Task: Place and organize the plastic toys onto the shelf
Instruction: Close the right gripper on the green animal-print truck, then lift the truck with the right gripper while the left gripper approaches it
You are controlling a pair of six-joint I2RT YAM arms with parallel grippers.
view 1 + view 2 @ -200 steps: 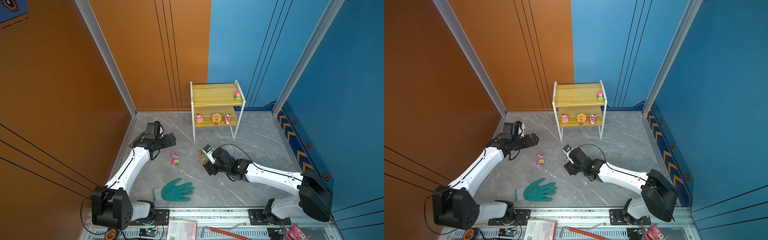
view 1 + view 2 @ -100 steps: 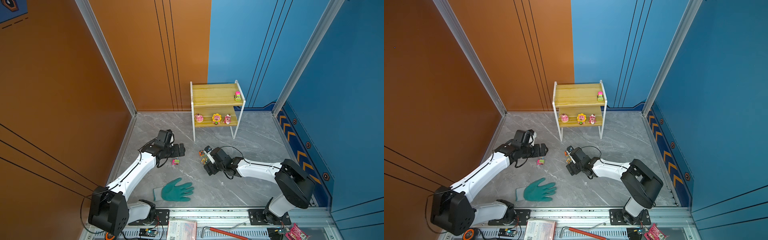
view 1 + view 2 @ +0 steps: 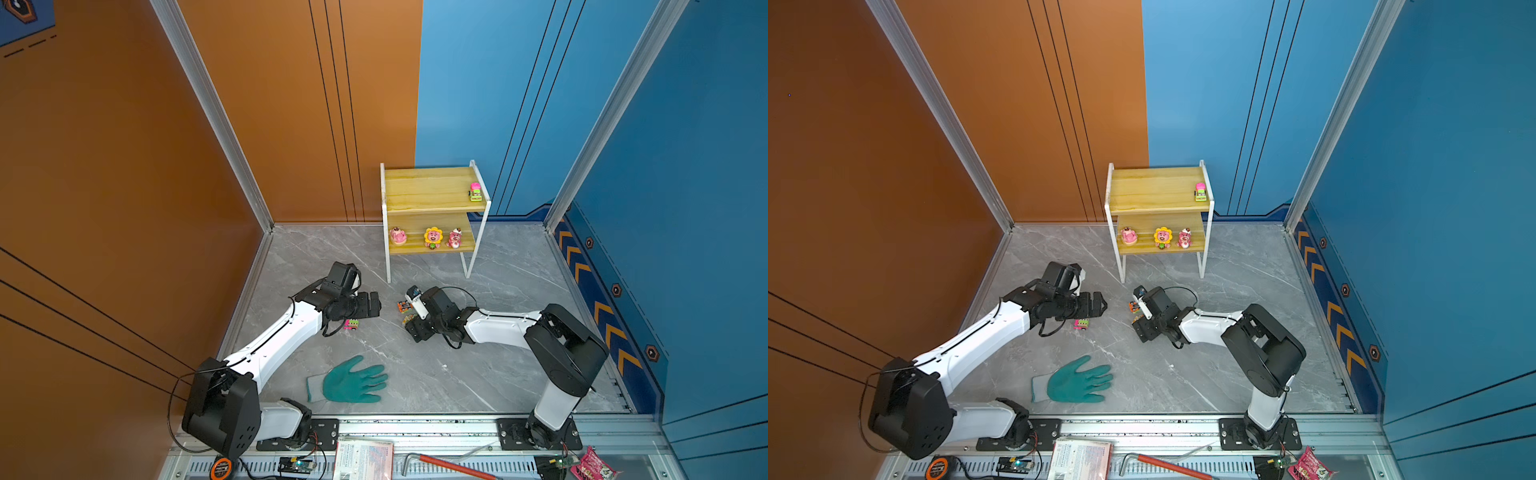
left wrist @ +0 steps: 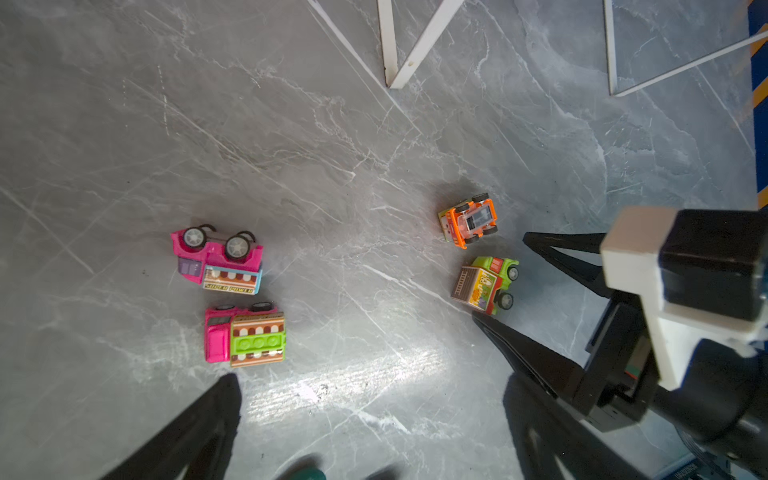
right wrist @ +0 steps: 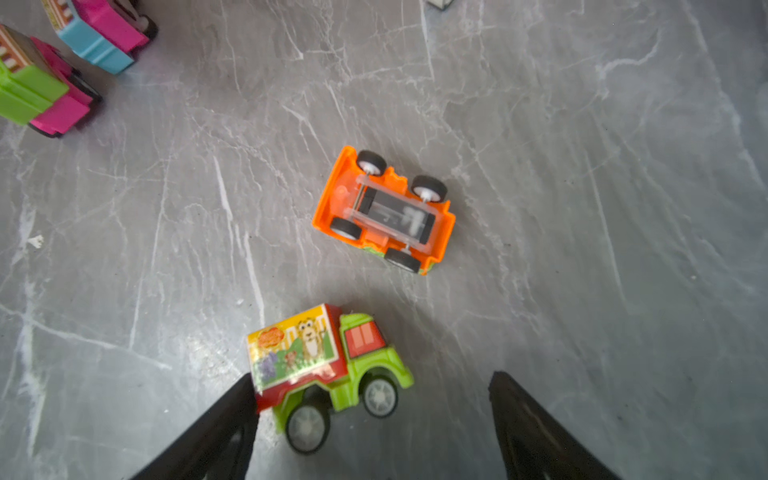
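The shelf [image 3: 432, 201] stands at the back, with a pink-green car [image 3: 475, 192] on its top board and three pink bear figurines [image 3: 433, 237] on the lower one. On the floor, a green truck [image 5: 328, 365] lies on its side between the fingers of my open right gripper [image 5: 372, 380], touching one finger and apart from the other. An orange car [image 5: 382, 212] lies upside down just past it. Two pink cars [image 4: 218, 259] [image 4: 245, 334] lie in front of my open, empty left gripper [image 4: 370, 386]. In both top views that gripper [image 3: 374, 305] hovers above them.
A teal glove [image 3: 349, 380] lies on the floor near the front. The shelf's white legs [image 4: 388, 45] stand just beyond the cars. A tape measure, a booklet [image 3: 363, 459] and a red-handled tool [image 3: 449, 465] sit on the front rail. The two grippers are close together.
My left arm has shifted a little to the right, over the two pink cars. My right arm has folded in at the elbow, with its gripper staying at the green truck.
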